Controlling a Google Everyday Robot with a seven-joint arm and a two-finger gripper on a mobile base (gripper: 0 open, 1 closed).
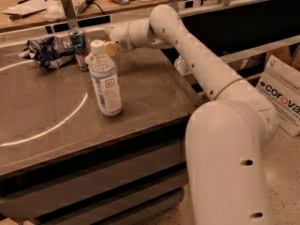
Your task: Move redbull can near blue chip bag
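The redbull can (78,47) stands upright at the back left of the table, right beside the crumpled blue chip bag (47,50), at or almost at its right edge. My gripper (99,53) is just right of the can, partly hidden behind the cap of a clear bottle. Its tan fingers (110,48) are spread and hold nothing. The can stands free of them.
A clear plastic bottle (106,86) with a white cap and label stands in front of the gripper. The dark table (154,93) bears a white arc. A cluttered bench (42,6) runs behind. A white cardboard box (281,97) sits on the floor at right.
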